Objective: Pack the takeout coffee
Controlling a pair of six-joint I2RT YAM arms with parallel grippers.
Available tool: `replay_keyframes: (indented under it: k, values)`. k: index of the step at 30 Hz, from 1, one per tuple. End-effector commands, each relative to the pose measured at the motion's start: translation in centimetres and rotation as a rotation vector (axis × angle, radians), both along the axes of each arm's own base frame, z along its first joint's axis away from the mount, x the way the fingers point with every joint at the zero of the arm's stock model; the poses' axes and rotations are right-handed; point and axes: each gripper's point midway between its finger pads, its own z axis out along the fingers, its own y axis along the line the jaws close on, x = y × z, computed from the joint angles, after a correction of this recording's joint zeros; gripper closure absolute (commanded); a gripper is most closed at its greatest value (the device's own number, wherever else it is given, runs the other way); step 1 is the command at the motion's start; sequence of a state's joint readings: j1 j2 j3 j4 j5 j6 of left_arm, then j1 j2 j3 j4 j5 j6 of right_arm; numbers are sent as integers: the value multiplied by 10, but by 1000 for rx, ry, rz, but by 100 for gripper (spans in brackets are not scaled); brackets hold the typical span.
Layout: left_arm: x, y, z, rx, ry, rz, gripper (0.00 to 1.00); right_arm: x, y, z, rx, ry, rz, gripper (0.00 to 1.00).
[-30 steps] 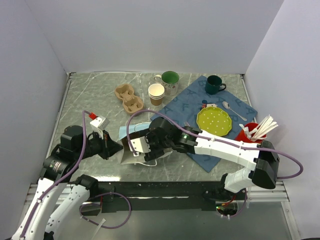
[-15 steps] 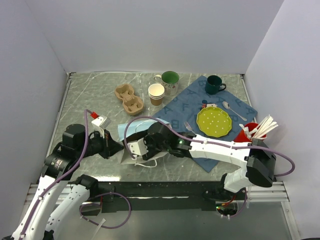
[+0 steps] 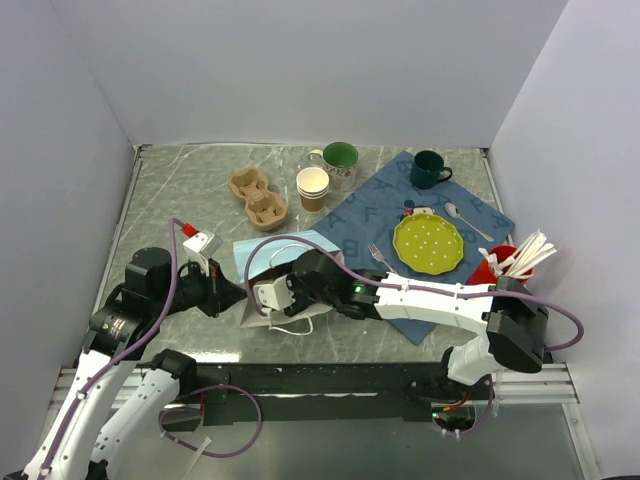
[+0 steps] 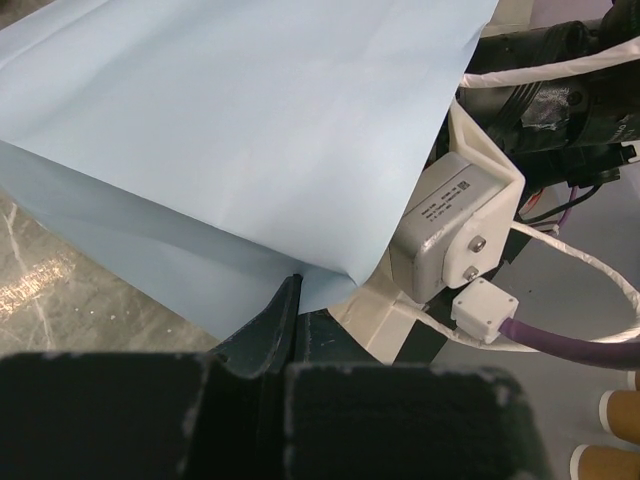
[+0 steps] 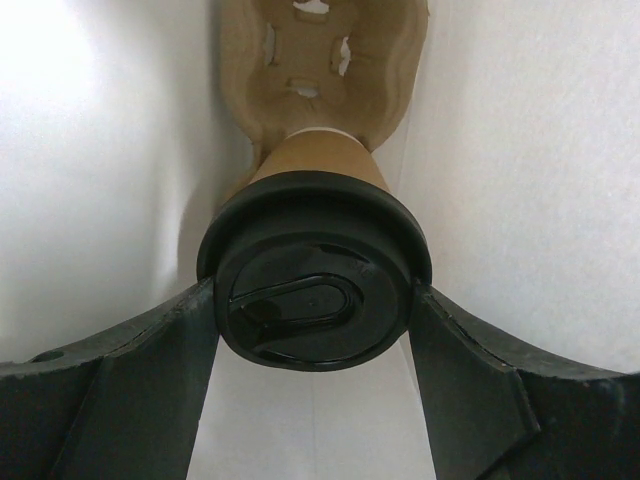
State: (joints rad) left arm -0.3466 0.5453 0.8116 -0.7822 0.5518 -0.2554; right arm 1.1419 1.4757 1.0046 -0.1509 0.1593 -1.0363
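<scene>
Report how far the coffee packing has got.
Done: the takeout coffee has its black lid on and appears seated in a pulp carrier inside the blue bag.
In hand: the left gripper pinches the bag's edge, and the right gripper, reaching into the bag, clasps the lid.
Left: release the cup and draw the right arm out.

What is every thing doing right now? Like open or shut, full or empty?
Bag: mouth held open.
Coffee: lid on, inside the bag, base against a carrier.
Left gripper: shut on the bag's edge.
Right gripper: holding the coffee's lid.
Cups: stacked upright, no lids.
Green mug: upright, looks empty.
</scene>
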Motion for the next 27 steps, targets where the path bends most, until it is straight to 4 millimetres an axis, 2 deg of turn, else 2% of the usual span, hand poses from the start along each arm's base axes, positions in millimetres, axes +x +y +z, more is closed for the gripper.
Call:
replay_keyframes:
  k: [1,3,8,12,13,14,22,27]
  values:
    - [-6,-6,9,-34,-15,-44,99,15,-12,13,19,-44,-113,50]
    - [-5,-5,8,-32,-13,-34,99,15,-14,13,20,-33,-126,50]
    - [2,0,13,-33,0,36,99,-8,-11,26,75,84,-70,50]
    - [12,2,28,-56,-7,98,99,-28,-4,58,158,174,-9,50]
    - [13,1,33,-62,-14,101,99,-34,-11,59,140,195,-6,50]
    - [14,2,35,-61,-18,106,99,-36,-10,70,155,207,0,50]
    - [23,8,36,-3,25,151,98,-56,-15,103,191,300,26,50]
    - [23,13,39,2,6,176,98,-70,-8,141,302,369,52,50]
